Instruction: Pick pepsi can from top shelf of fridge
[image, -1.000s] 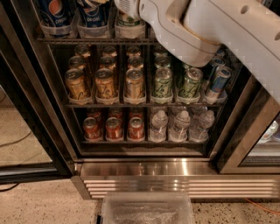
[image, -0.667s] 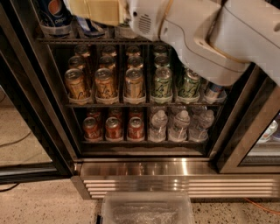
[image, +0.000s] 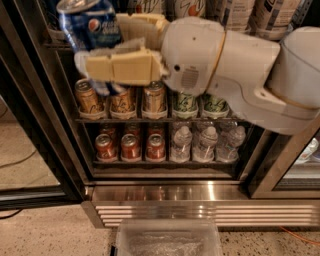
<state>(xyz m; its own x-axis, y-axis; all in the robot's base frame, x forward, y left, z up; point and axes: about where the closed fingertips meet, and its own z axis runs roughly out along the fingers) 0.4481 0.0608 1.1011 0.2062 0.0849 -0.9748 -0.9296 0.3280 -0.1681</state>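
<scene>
My gripper (image: 103, 46) is at the upper left, in front of the fridge (image: 46, 117), with the white arm reaching in from the right. Its tan fingers (image: 120, 67) are shut on the pepsi can (image: 90, 26), a dark blue can with the round logo and a silver top. The can is tilted and held in front of the left end of the top shelf (image: 56, 46). Green-white cans (image: 191, 7) and pale cans (image: 236, 13) stand on that shelf behind the arm.
Below are a shelf of gold cans (image: 88, 98) and green cans (image: 186, 104), then red cans (image: 131, 147) and water bottles (image: 207, 145). The ribbed steel base (image: 200, 202) is under them. A clear plastic bin (image: 167, 241) sits on the floor in front.
The gripper has closed on the pepsi can and drawn it down and out from the top shelf. The arm now covers more of the upper shelves.
</scene>
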